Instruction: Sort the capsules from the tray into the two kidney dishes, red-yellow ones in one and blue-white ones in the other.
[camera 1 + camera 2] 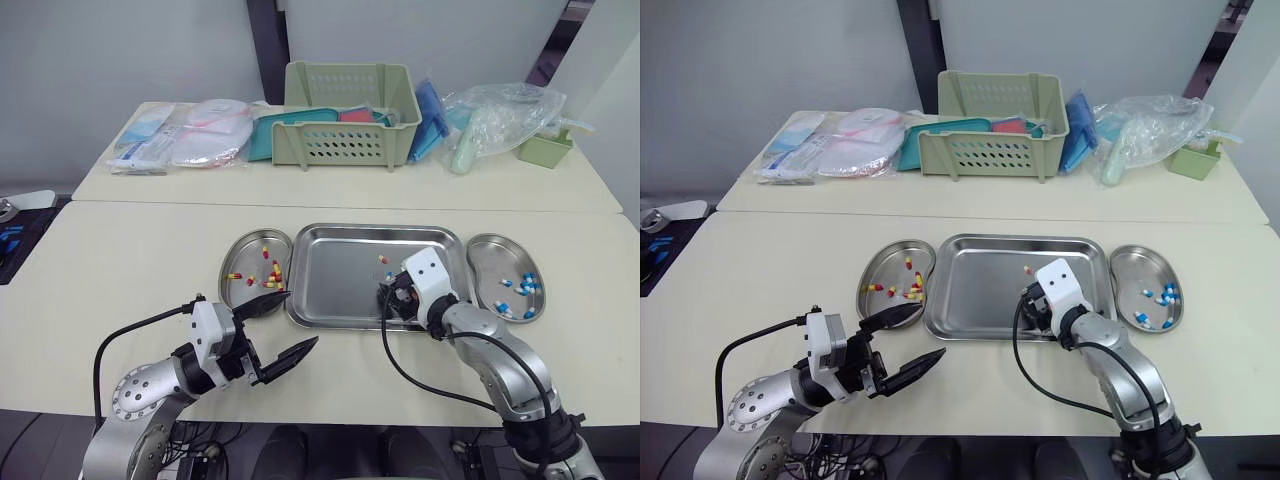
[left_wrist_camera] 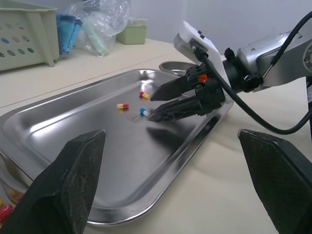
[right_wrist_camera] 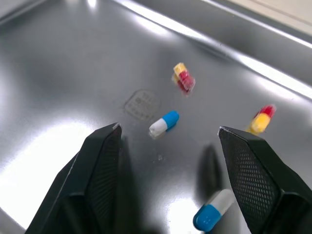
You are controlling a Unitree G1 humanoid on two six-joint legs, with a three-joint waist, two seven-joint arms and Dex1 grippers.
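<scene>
A cream surface [image 1: 120,280] carries a rectangular steel tray [image 1: 330,300] flanked by two steel kidney dishes. The left kidney dish [image 1: 240,248] holds sorted red-yellow capsules [image 1: 272,272], and the right kidney dish [image 1: 490,260] holds sorted blue-white capsules [image 1: 525,285]. The left arm's black fingers [image 2: 68,180] hang spread apart near the tray's left front corner (gripping nothing). The right arm's black fingers [image 3: 102,161] stand open inside the tray, straddling two blue-white capsules [image 3: 164,123] without touching them. Loose red-yellow capsules [image 3: 183,79] lie just beyond them.

Silver arms [image 1: 497,362] bear white wrist housings [image 1: 426,273], black cables [image 1: 384,335], black tool fingers [image 1: 290,358].
</scene>
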